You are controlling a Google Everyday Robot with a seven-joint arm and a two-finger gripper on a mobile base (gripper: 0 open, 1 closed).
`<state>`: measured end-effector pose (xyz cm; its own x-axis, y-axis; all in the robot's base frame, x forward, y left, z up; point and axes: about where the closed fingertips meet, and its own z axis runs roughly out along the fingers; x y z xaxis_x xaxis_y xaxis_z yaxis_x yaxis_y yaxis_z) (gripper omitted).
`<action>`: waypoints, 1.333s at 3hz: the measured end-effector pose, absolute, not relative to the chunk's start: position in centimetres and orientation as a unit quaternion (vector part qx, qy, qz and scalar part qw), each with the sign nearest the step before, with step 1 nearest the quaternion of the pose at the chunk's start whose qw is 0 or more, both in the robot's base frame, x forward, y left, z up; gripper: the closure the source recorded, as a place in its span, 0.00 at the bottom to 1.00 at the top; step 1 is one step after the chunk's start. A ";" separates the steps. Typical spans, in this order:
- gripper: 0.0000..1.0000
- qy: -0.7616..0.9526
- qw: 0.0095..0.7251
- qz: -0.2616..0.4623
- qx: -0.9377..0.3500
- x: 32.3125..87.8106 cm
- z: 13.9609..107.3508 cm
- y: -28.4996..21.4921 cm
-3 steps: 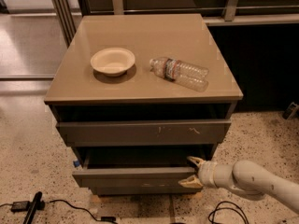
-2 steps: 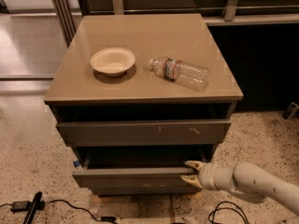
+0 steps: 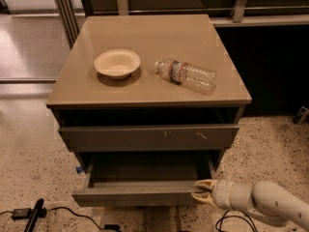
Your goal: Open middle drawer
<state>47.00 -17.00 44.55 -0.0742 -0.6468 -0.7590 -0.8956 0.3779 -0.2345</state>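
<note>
The middle drawer (image 3: 135, 193) is a plain grey-brown front pulled out toward me, and its grey box interior (image 3: 147, 168) shows behind it. My gripper (image 3: 201, 191) is at the right end of that front. Its pale fingers (image 3: 204, 182) sit over and under the front's top edge, closed on it. My white arm (image 3: 270, 204) reaches in from the lower right.
Above is the wider drawer front (image 3: 149, 137) with pale scratch marks, pushed in. On the cabinet top (image 3: 149, 33) are a paper bowl (image 3: 117, 63) and a plastic bottle (image 3: 186, 75) lying on its side. A black tool and cables (image 3: 29, 214) lie on the floor at the lower left.
The middle drawer has slid further out toward me, showing more of its interior. My gripper has stayed at the right end of its front and moved with it.
</note>
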 end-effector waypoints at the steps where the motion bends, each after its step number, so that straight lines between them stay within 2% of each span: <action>1: 1.00 0.718 0.417 0.149 -0.537 47.0 44.6 -17.0; 2: 0.81 0.718 0.417 0.149 -0.537 47.0 44.6 -17.0; 4: 0.35 0.718 0.417 0.149 -0.537 47.0 44.6 -17.0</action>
